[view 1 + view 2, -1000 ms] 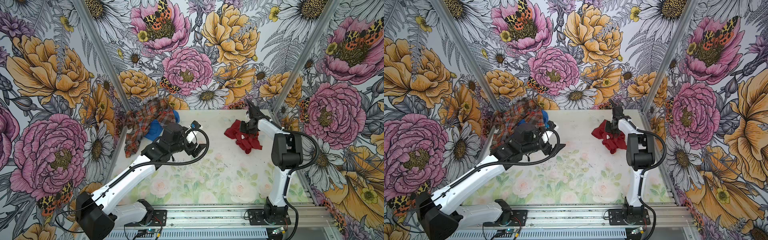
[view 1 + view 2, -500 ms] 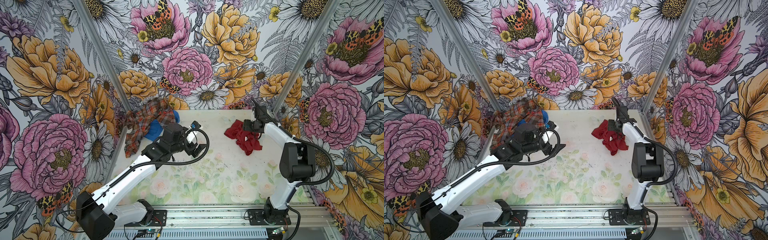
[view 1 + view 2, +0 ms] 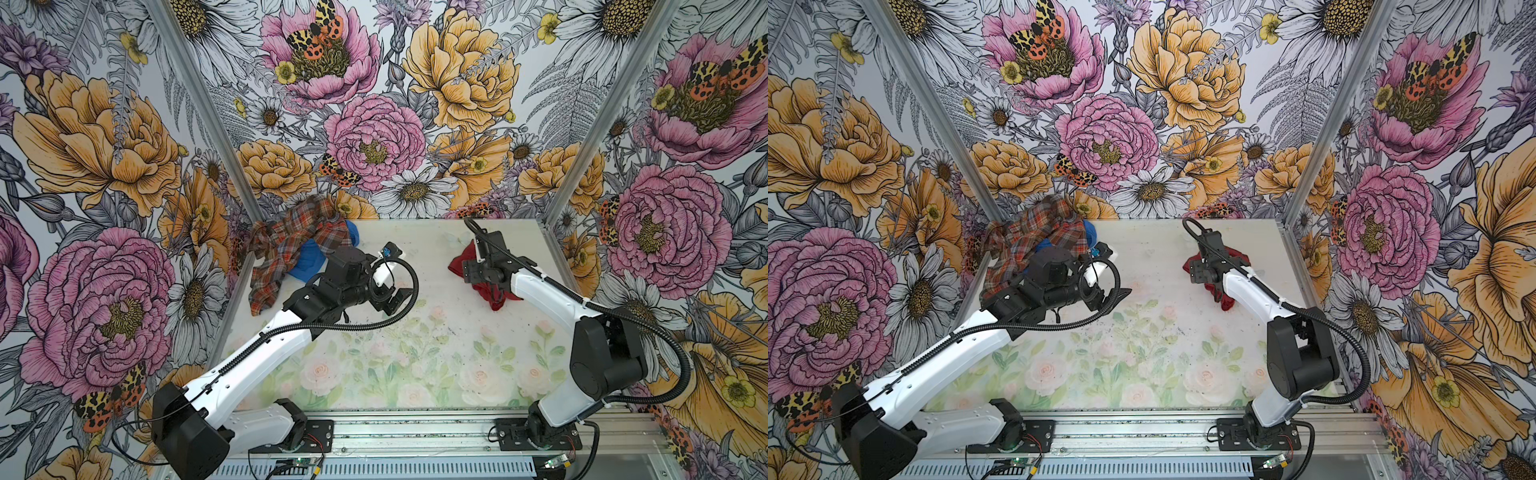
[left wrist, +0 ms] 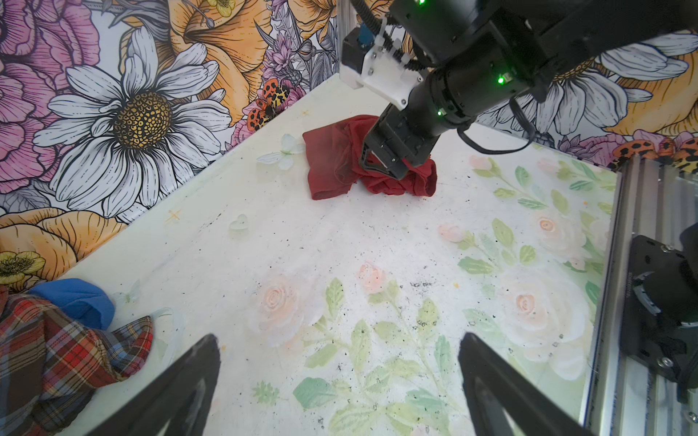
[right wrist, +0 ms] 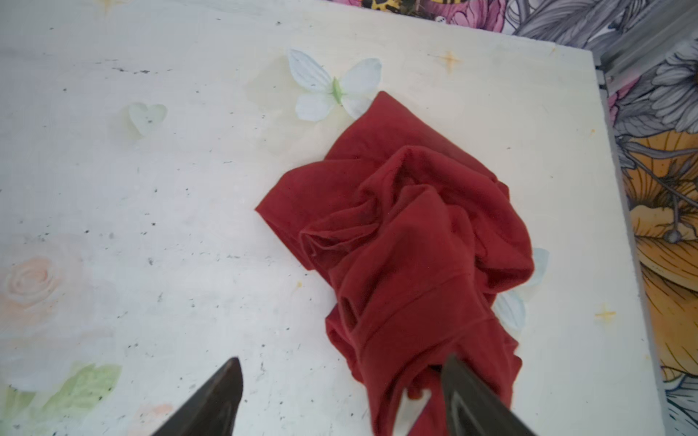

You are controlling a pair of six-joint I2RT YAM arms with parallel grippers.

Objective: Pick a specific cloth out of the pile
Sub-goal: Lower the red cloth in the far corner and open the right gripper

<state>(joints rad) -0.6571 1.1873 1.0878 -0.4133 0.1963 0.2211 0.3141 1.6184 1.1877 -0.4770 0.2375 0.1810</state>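
Tabletop with both arms, seen from above and from each wrist. The cloth (image 5: 396,226), plain dark red, lies crumpled in a low heap on the table (image 3: 419,340) at the far right. It is well apart from the pile (image 3: 291,249), which sits in the far left corner. In the pile, a plaid shirt (image 3: 1025,241) is draped over a bright blue cloth (image 4: 79,302), whose edge shows at the shirt's right side. The right gripper (image 5: 342,360) hangs low over the near end of the cloth with its jaws set wide. A fold of red fabric lies below them and touches neither finger (image 5: 476,400); it is not pinched. The left gripper (image 4: 338,339) hovers above bare table just right of the pile, its jaws spread wide with nothing between them. Both top views show the two grippers well apart, with open table between them.
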